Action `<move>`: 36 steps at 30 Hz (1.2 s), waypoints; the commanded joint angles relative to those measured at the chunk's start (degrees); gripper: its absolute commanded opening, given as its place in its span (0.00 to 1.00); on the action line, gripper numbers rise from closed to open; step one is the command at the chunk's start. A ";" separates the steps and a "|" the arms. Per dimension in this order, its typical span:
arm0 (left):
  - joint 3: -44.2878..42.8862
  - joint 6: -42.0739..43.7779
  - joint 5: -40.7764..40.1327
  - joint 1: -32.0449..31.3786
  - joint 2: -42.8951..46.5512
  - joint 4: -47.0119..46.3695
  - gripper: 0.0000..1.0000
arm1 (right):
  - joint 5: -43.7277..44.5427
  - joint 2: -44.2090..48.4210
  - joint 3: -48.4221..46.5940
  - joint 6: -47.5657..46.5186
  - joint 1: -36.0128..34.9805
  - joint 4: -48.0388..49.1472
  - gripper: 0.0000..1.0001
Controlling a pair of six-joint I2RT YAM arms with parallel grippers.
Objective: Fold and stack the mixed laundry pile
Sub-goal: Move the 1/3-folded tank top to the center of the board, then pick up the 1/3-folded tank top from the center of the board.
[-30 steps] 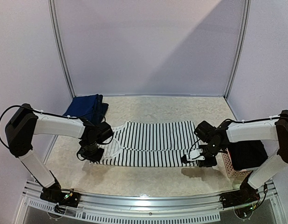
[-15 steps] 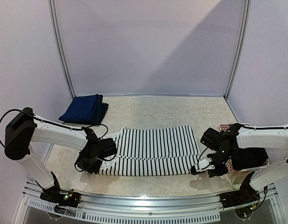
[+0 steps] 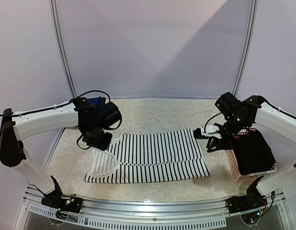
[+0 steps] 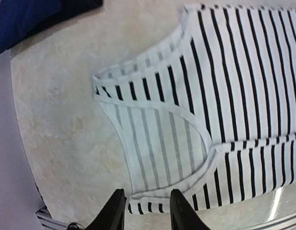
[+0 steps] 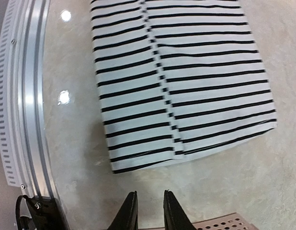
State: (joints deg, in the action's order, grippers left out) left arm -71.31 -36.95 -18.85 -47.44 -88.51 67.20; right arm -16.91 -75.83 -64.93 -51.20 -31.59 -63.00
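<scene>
The black-and-white striped tank top [image 3: 153, 155] lies flat on the table, straps to the left. My left gripper [image 3: 97, 140] hovers open and empty above the strap end; in the left wrist view the gripper [image 4: 147, 212] is over the top's near strap [image 4: 153, 143]. My right gripper [image 3: 211, 136] hovers open and empty above the table past the hem's far corner; in the right wrist view the gripper [image 5: 149, 212] is off the hem [image 5: 186, 96]. The navy piece [image 3: 94, 102] [image 4: 23, 19] lies folded at the back left. A black garment [image 3: 253, 151] fills the basket. No plaid shirt shows.
The pink slotted basket [image 3: 240, 173] stands at the right edge of the table, and its corner shows under my right gripper [image 5: 220, 224]. A metal rail [image 3: 148, 211] [image 5: 23, 96] runs along the near edge. Purple walls close the back and sides.
Both grippers pulled the striped top's near edge toward the front, let it go, and lifted up and back. The top now lies flat and nearer the front.
</scene>
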 commanded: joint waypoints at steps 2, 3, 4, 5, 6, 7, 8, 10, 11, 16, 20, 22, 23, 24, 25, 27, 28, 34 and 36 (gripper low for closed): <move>-5.31 14.65 -0.99 9.24 -0.95 -2.79 0.40 | -8.50 -13.14 -12.81 1.48 10.86 -0.43 0.22; -5.82 16.13 -0.71 10.12 -1.49 -3.70 0.43 | -9.33 -16.95 -15.27 1.72 12.19 -0.23 0.25; -6.01 17.19 -0.45 10.89 -1.78 -4.71 0.45 | -9.66 -19.10 -17.55 2.76 13.17 0.39 0.27; -5.87 18.01 -0.44 11.63 -1.98 -5.84 0.47 | -9.79 -21.77 -19.54 3.62 13.83 0.99 0.30; -5.60 18.64 -0.54 12.19 -2.14 -7.05 0.49 | -9.81 -24.96 -21.28 4.17 14.30 1.73 0.32; -5.34 19.38 -0.38 12.88 -2.26 -7.99 0.51 | -9.59 -26.95 -23.11 4.94 14.61 2.08 0.35; -4.95 20.10 -0.07 13.53 -2.28 -8.87 0.54 | -9.17 -29.66 -24.73 5.33 14.82 2.22 0.37; -4.19 20.87 1.40 15.67 -2.78 -9.86 0.55 | -8.10 -34.75 -27.86 6.08 15.10 2.87 0.39; -4.16 21.06 2.15 16.83 -3.26 -9.91 0.55 | -7.33 -36.50 -28.97 6.46 15.15 3.42 0.40; -3.84 24.93 7.17 21.12 -5.37 -12.34 0.52 | -5.59 -45.95 -35.60 7.81 15.26 4.63 0.41; -4.60 30.19 12.05 21.34 -6.81 -16.52 0.50 | -5.41 -51.92 -40.86 8.46 15.27 4.42 0.43; -5.83 32.72 13.94 21.39 -8.53 -18.15 0.49 | -5.31 -54.33 -43.03 8.48 15.21 4.15 0.45; -6.62 33.94 14.93 21.38 -9.62 -18.96 0.49 | -5.04 -55.19 -44.23 8.48 15.25 3.89 0.45; -7.55 35.30 16.60 21.37 -11.03 -19.56 0.49 | -4.88 -56.65 -45.51 8.44 15.25 3.34 0.45; -8.41 36.60 17.91 21.41 -12.56 -20.40 0.49 | -4.75 -57.57 -46.77 8.32 15.25 2.78 0.46; -11.61 37.56 19.78 21.42 -16.21 -20.26 0.48 | -4.96 -60.30 -49.17 7.69 15.25 1.26 0.46; -13.14 38.24 20.83 21.55 -18.13 -20.13 0.48 | -5.01 -61.12 -50.06 7.47 15.25 0.86 0.46; -18.16 39.72 27.40 21.59 -26.09 -23.17 0.48 | -6.27 -64.99 -54.10 4.33 15.25 -4.27 0.41; -19.87 40.77 29.06 21.66 -27.95 -23.37 0.48 | -7.18 -64.74 -53.77 3.12 15.25 -5.76 0.39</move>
State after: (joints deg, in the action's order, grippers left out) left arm -87.85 0.78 4.43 -26.15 -113.75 45.98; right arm -22.48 -139.22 -117.60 -45.10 -16.47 -63.24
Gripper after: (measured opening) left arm 0.478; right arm 0.411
